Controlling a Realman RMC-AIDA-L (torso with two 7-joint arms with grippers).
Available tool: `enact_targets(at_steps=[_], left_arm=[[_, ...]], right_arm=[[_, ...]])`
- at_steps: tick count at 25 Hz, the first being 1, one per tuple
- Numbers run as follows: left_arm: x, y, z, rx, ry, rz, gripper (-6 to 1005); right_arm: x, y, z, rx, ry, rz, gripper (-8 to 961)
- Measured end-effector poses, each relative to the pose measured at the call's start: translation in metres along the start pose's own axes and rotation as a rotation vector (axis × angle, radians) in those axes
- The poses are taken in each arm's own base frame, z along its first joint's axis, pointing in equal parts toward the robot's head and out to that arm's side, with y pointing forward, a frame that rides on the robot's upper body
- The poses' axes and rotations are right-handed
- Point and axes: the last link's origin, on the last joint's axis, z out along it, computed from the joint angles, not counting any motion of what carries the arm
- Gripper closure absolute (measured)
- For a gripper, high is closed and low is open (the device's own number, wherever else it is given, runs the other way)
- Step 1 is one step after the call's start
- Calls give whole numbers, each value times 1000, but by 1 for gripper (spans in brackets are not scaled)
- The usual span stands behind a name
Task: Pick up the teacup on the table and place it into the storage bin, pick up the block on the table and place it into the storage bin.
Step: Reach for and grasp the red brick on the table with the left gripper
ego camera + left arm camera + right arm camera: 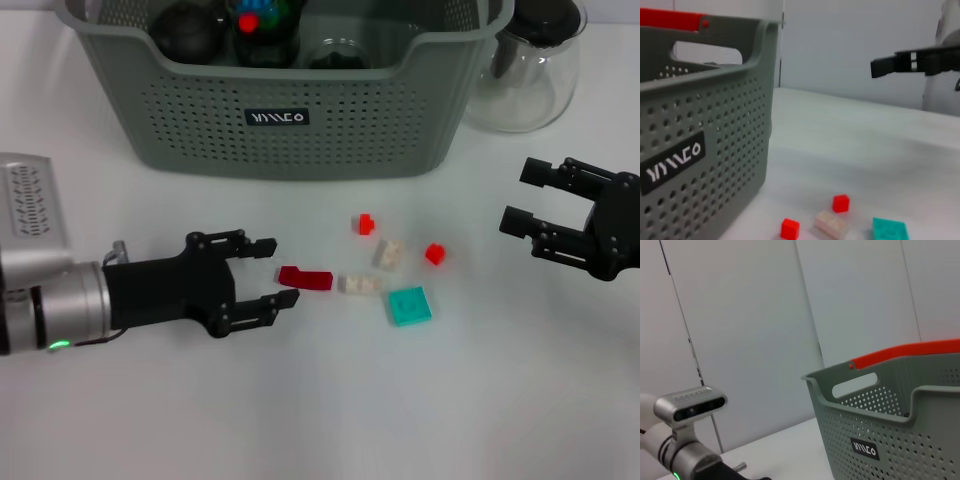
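The grey-green storage bin (pixel 277 140) stands at the back of the table, also seen as the bin (pixel 695 150) and the bin (pixel 890 435) from the wrists. Dark round things lie inside it; I cannot make out the teacup. Several small blocks lie in front of the bin: a dark red long block (pixel 305 278), two small red ones (pixel 365 224) (pixel 434 254), two beige ones (pixel 389 253) (pixel 358 284) and a teal square one (pixel 410 305). My left gripper (pixel 280 272) is open, its fingertips just short of the dark red block. My right gripper (pixel 520 197) is open and holds nothing, to the right of the blocks.
A clear glass carafe (pixel 525 65) with a black lid stands right of the bin. A red bar (pixel 905 352) runs along the bin's far rim. White table surface lies in front of the blocks.
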Motion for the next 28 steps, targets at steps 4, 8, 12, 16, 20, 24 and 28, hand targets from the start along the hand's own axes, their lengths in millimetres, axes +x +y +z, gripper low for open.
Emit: enact_targets(at_steps=[4,8,12,16,20,24,28], left_arm=[[-1,-2,9,13,-11,26,393],[-4,-5,16,31,-31,33,399],[-6,-7,25,43,-53,20,406],[-7,-9,29,52,-69,18,413],[-9,-7,30,45,-80,15,420],[-12,-6,30,38,-98,15,427],[-14,-3,30,26,-100,14,433]], right_arm=[[1,1,-2,4,1,4,189],[2,1,-2,4,0,4,189],[1,0,0,0,0,2,189],[2,1,0,-5,7,3,188],[2,1,0,-3,6,5,188],[2,1,1,-7,8,3,188],[1,1,1,-8,8,2,188]])
